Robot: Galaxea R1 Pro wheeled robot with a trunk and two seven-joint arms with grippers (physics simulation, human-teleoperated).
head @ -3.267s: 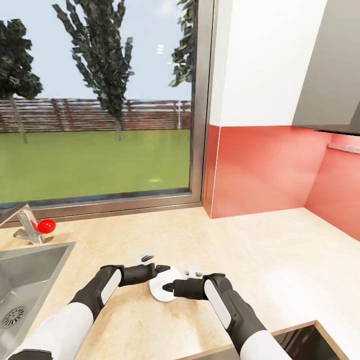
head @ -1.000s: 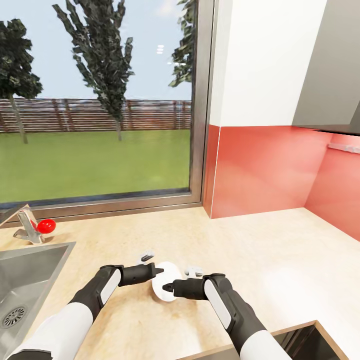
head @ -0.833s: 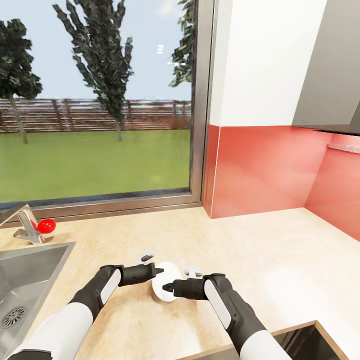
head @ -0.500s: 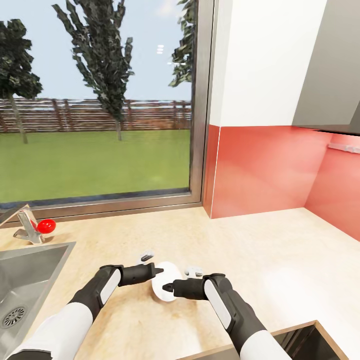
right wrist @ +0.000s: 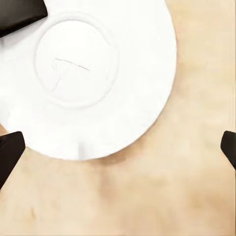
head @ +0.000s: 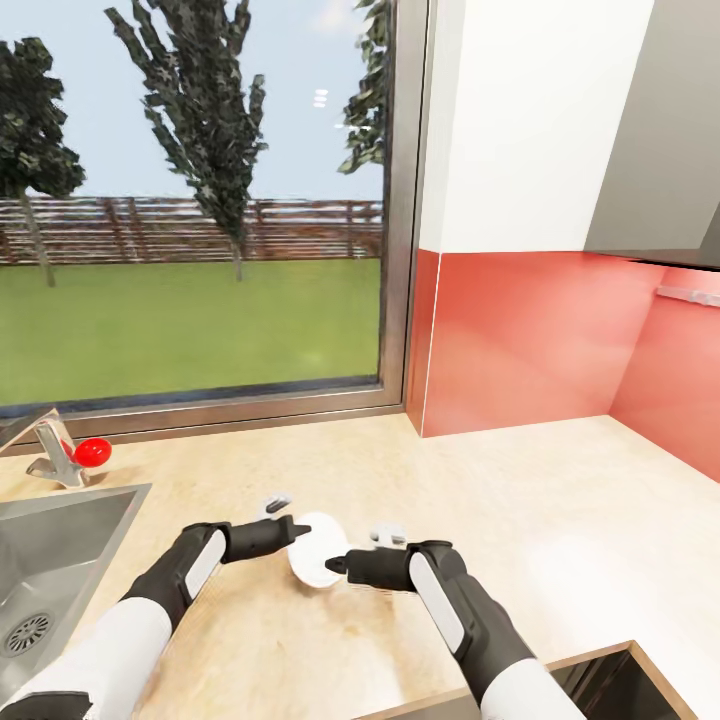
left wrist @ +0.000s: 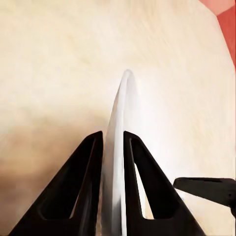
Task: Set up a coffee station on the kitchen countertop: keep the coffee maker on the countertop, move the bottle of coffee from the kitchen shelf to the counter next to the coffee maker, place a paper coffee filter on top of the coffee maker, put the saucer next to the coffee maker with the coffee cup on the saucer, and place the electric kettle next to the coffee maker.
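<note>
A white saucer (head: 318, 548) hangs just over the pale countertop (head: 520, 500) in front of me. My left gripper (head: 297, 528) is shut on its rim; in the left wrist view the saucer (left wrist: 118, 113) runs edge-on between the two black fingers (left wrist: 93, 152). My right gripper (head: 335, 565) stands open at the saucer's near right side, apart from it. In the right wrist view the saucer (right wrist: 88, 73) lies face-up below that gripper (right wrist: 119, 145), whose fingertips sit wide apart. Coffee maker, coffee bottle, filter, cup and kettle are out of view.
A steel sink (head: 60, 540) is set in the counter at the left, with a faucet (head: 50, 450) and red knob (head: 92, 451) behind it. A large window and a red backsplash (head: 540, 340) close the back. A dark opening (head: 600, 690) lies at the lower right.
My left gripper has carried the saucer a little to the left and away from me. The right gripper has shifted slightly with it, still open.
</note>
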